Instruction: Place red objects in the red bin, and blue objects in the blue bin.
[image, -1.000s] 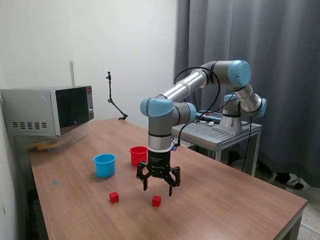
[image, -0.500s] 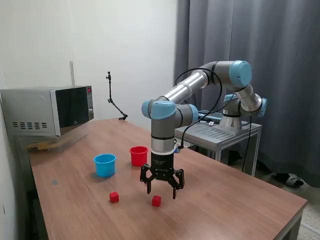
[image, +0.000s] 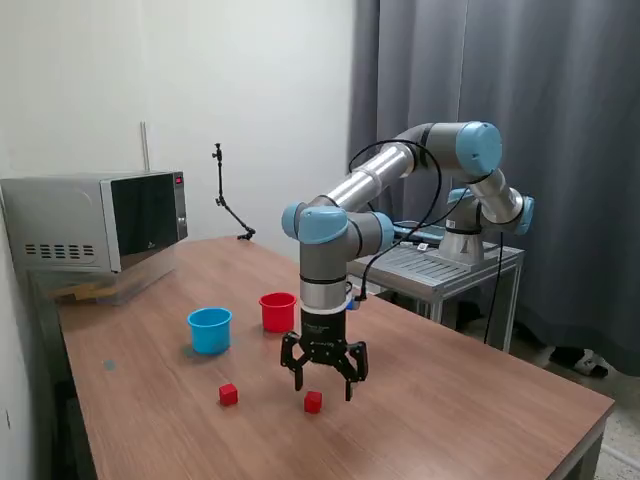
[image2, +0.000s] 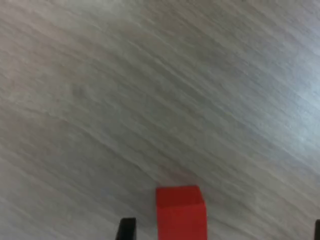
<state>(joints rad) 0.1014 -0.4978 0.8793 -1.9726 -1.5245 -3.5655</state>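
Note:
Two small red cubes lie on the wooden table: one (image: 313, 402) just below my gripper, one (image: 228, 394) further to the exterior view's left. My gripper (image: 323, 384) hangs open and empty a little above the table, just behind and above the nearer cube. The wrist view shows that red cube (image2: 181, 211) on the wood between my spread fingertips (image2: 127, 229). The red cup (image: 277, 311) and the light blue cup (image: 209, 329) stand upright side by side behind the gripper. No dark blue cubes show.
A microwave (image: 95, 220) stands at the table's far left corner. A thin black stand (image: 227, 205) rises at the back edge. A metal cart (image: 440, 264) holds the arm's base at the exterior view's right. Grey curtains hang behind.
The gripper has moved slightly to the exterior view's right and lower, closer to the nearer red cube. It has stayed open. The cubes and cups have not moved.

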